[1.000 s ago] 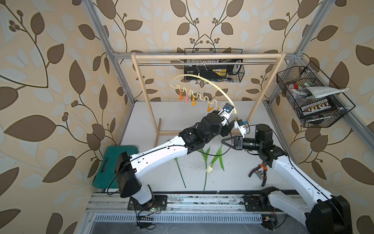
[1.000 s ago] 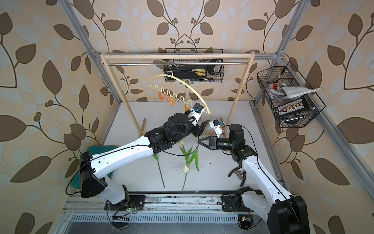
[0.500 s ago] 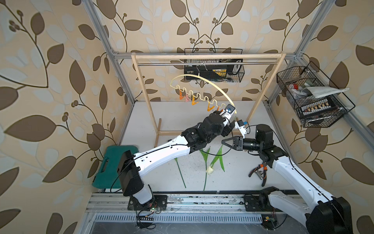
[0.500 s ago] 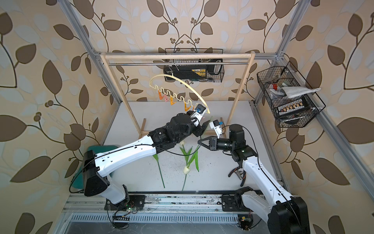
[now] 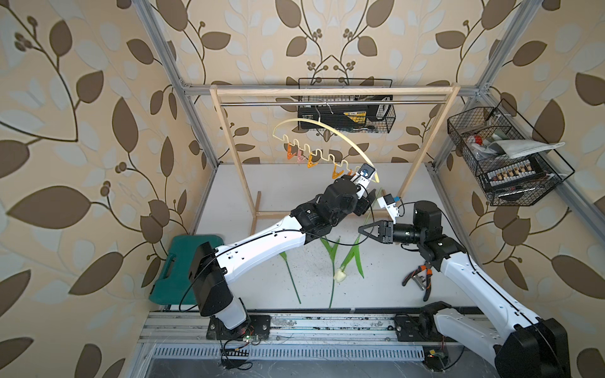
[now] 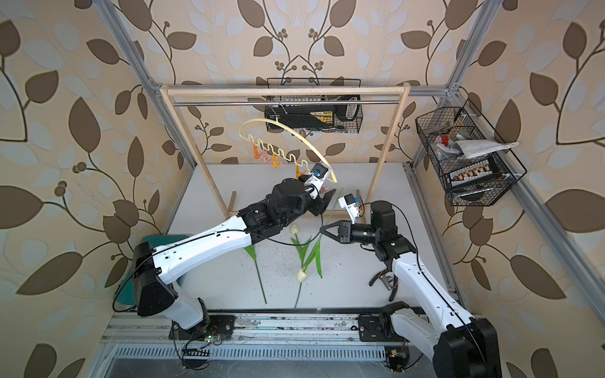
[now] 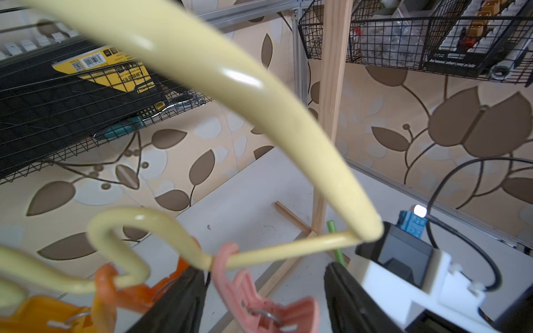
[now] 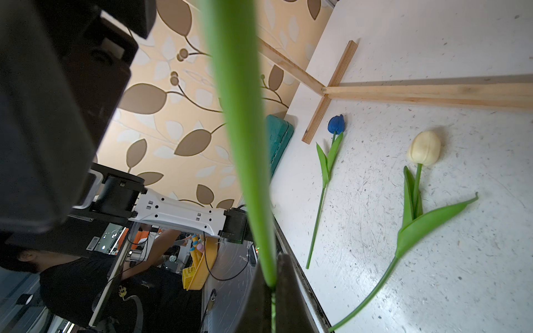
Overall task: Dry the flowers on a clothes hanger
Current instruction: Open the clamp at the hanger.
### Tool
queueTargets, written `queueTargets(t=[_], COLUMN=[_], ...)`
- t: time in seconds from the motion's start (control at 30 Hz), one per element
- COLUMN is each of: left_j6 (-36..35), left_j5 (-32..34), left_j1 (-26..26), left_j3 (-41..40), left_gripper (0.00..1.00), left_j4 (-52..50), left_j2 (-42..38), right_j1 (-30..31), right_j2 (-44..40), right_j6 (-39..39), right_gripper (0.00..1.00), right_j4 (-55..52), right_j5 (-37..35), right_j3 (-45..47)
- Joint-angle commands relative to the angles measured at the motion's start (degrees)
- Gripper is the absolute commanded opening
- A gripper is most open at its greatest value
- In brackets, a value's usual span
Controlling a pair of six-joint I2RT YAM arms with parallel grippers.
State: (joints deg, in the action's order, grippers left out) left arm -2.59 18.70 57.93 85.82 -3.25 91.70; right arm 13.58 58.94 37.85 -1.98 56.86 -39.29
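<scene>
- right gripper clamped on a cream tulip by the stem, head down over mid-tabletop
- left gripper jaws apart, straddling the pink clip at the hanger tip, up over the tabletop's back edge
- blue tulip and second cream tulip lying flat mid-tabletop

Blue tulip head hidden under left arm in both top views. Green stem blurred near lens. Pink clip blurred, lower end cut off by frame edge.
</scene>
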Motion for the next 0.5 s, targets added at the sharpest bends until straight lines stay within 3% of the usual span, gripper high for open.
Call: queueTargets(t=[0.0, 0.47], left_j6=[1.1, 1.4], left_j5=[-1.9, -2.4], left_j1=[-1.1, -1.3], left_j3=[2.5, 3.5], left_gripper=[0.68, 0.57], left_j4=[2.4, 2.2], left_j2=[-1.3, -0.7], right_j1=[-0.1, -0.2], right_j2=[-0.2, 0.0], right_j6=[-1.0, -1.3], right_gripper=[0.01, 0.01], right_j4=[-0.1, -0.1], right_j5=[1.4, 1.7], right_j3=[-1.3, -1.1])
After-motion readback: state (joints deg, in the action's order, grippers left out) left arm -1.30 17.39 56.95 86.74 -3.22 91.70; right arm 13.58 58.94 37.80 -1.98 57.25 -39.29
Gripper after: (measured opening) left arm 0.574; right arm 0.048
